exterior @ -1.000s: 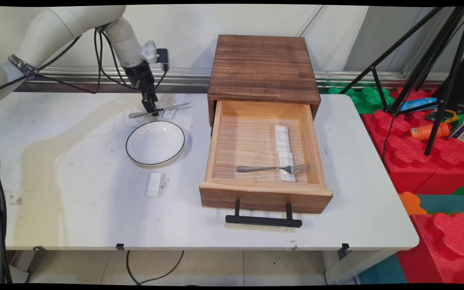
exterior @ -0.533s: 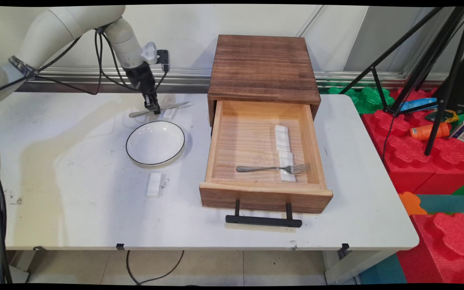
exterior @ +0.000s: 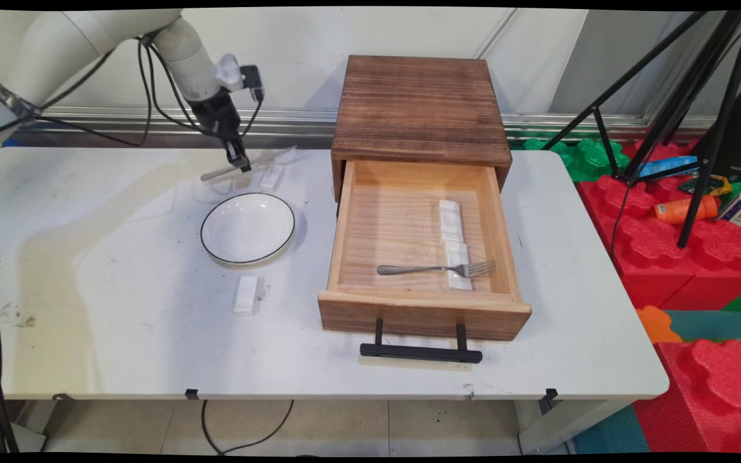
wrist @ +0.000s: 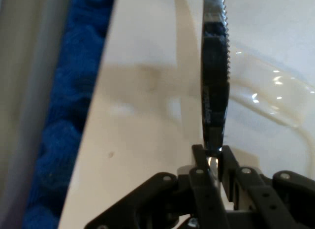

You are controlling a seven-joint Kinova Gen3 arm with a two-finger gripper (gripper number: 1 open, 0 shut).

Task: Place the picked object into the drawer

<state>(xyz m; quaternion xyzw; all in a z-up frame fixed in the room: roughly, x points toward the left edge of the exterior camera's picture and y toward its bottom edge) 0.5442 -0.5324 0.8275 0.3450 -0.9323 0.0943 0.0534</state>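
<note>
Gripping a serrated knife (exterior: 246, 166) near its handle, our hand (exterior: 239, 164) holds it lifted just behind the white bowl (exterior: 248, 227), beside a white rest (exterior: 271, 177); right of the bowl, we see a fork (exterior: 436, 269) in the open drawer (exterior: 423, 247) on the desk (exterior: 119, 308)

Main cam: fixed, high, near side, faces wall. Hand cam: close along gripper (wrist: 212, 162). Shared: knife (exterior: 245, 166), frame upper left.

Bright, even light; soft shadows and glare on the white table (exterior: 119, 308). The hand view is blurred.
</note>
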